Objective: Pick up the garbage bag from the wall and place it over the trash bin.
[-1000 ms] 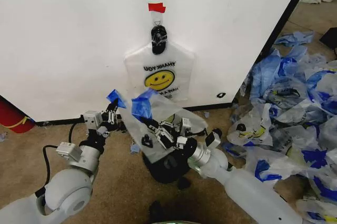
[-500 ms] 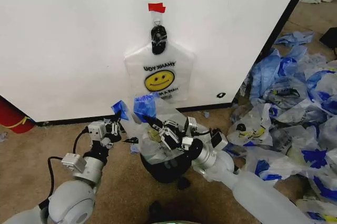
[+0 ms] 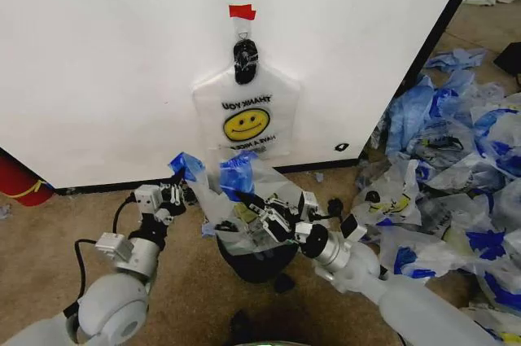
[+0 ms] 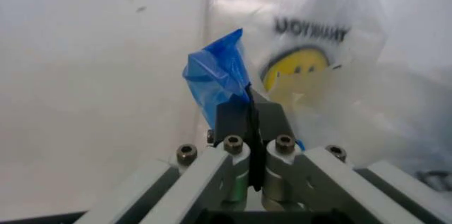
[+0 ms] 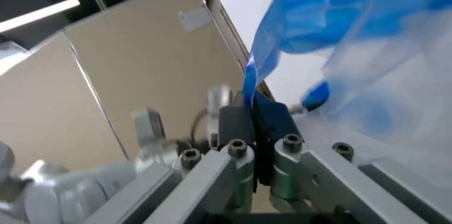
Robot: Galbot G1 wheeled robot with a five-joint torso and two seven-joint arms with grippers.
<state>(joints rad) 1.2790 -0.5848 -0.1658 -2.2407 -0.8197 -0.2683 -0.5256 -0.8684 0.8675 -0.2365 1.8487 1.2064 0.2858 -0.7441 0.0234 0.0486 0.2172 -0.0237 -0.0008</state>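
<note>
The garbage bag (image 3: 244, 199), a translucent white sack with blue handles, hangs stretched between two grippers directly above the trash bin (image 3: 259, 262), whose black mesh shows beneath and through the plastic. The left gripper (image 3: 181, 191) is clamped tight on one blue handle, its jaws pressed together on the film in the left wrist view (image 4: 249, 123); the right gripper (image 3: 259, 209) pinches the other handle the same way, as the right wrist view shows (image 5: 253, 113). The bag's mouth appears only partly spread, and its lower part sags onto or just over the bin's rim; whether any of it has gone inside cannot be told. Behind, another smiley-face bag (image 3: 246, 116) hangs from a clip (image 3: 244, 57) on the white wall (image 3: 106, 53), with a heap of discarded bags (image 3: 456, 159) off to the robot's right on the brown floor (image 3: 49, 232). The step in hand looks to be the placing itself; the next move likely calls for drawing the handles apart and lowering them so the opening drops around the rim.
</note>
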